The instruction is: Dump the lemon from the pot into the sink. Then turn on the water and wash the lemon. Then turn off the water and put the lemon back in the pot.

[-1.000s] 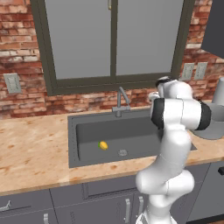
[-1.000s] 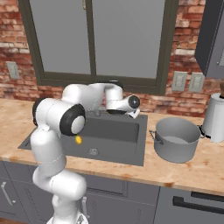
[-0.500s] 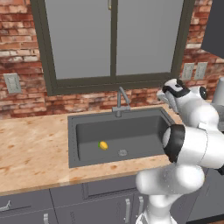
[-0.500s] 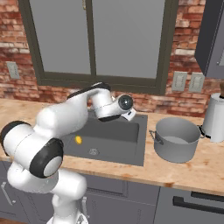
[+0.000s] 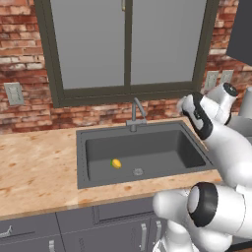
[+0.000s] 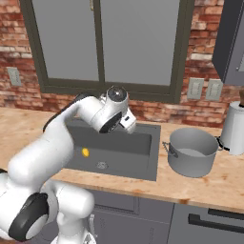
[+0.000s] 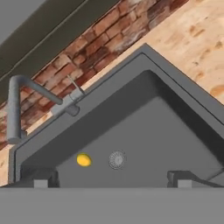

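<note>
Inside the sink (image 5: 93, 147) lies the lemon (image 5: 116, 163); gripper (image 7: 112, 177) spread, empty. Next: reach the tap (image 7: 26, 100) lever.

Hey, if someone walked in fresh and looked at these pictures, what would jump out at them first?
Probably the lemon, a bright yellow spot on the floor of the dark sink, just beside the drain. Next, the big white arm arching over the sink's right side, its tool open and empty above the basin. Then the grey pot standing on the counter right of the sink, and the tap at the back rim with no water running.
</note>
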Robot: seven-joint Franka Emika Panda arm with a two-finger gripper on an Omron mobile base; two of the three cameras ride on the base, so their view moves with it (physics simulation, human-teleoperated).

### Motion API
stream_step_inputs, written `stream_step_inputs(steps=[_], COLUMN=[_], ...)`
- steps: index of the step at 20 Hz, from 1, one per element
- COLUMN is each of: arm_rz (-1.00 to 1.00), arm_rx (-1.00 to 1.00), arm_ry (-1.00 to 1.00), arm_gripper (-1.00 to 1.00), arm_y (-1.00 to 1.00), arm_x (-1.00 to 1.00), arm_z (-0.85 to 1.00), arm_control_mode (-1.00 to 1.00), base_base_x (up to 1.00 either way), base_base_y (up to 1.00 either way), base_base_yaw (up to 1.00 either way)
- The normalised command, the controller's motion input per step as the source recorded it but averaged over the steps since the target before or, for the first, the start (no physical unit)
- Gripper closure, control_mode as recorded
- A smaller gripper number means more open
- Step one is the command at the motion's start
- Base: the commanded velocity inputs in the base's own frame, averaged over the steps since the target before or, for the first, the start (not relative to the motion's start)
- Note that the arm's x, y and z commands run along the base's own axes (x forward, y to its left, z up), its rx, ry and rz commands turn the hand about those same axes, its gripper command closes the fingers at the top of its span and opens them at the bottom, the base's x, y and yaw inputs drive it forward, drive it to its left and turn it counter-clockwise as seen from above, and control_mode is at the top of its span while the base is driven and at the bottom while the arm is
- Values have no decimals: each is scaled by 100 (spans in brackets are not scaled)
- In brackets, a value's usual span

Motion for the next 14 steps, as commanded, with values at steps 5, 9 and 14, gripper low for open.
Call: stream_step_inputs(steps=[5,9,14], arm_rz=[0,1,11], arm_rx=[-1,0,0], arm_ry=[32,24,11], arm_gripper=[-100,-100,-100], arm_y=[48,63,70], arm_x=[-51,-53,-59], arm_z=[19,0,-5], arm_control_mode=[-100,-100,-100], base_base_x=[0,0,0], base_base_y=[0,0,0], base_base_yaw=[0,0,0])
